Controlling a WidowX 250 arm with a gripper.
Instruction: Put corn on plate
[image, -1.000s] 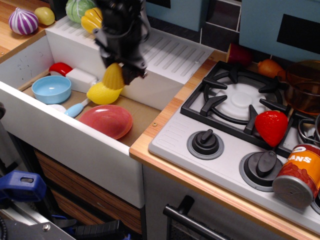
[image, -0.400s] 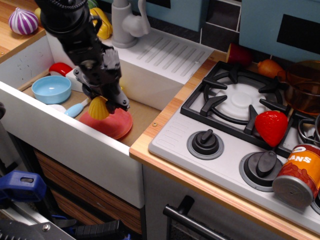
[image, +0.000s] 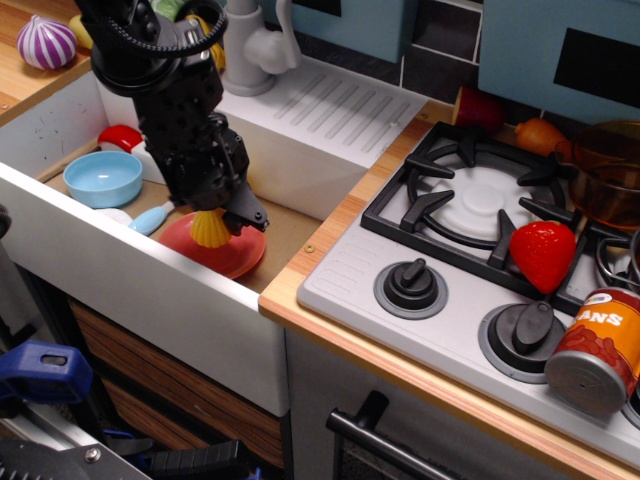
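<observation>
The corn (image: 208, 230) is a small yellow bumpy cone, wide end down, held at the end of my black gripper (image: 213, 216). The fingers stay closed around its upper part. The corn hangs right over the salmon-pink plate (image: 232, 256), which lies on the sink floor; it is touching the plate or just above it, I cannot tell which. My arm comes down from the upper left and hides the plate's back part.
A light blue bowl (image: 102, 177), a red and white piece (image: 124, 138) and a blue spoon (image: 151, 216) lie left of the plate. The white sink wall (image: 150, 290) is in front. A faucet (image: 254, 45), a purple onion (image: 45, 42), a strawberry (image: 543, 253) and a can (image: 597, 348) are around.
My gripper has carried the corn from above the sink's back down and left to the plate. The yellow lemon seen earlier is now hidden behind my arm.
</observation>
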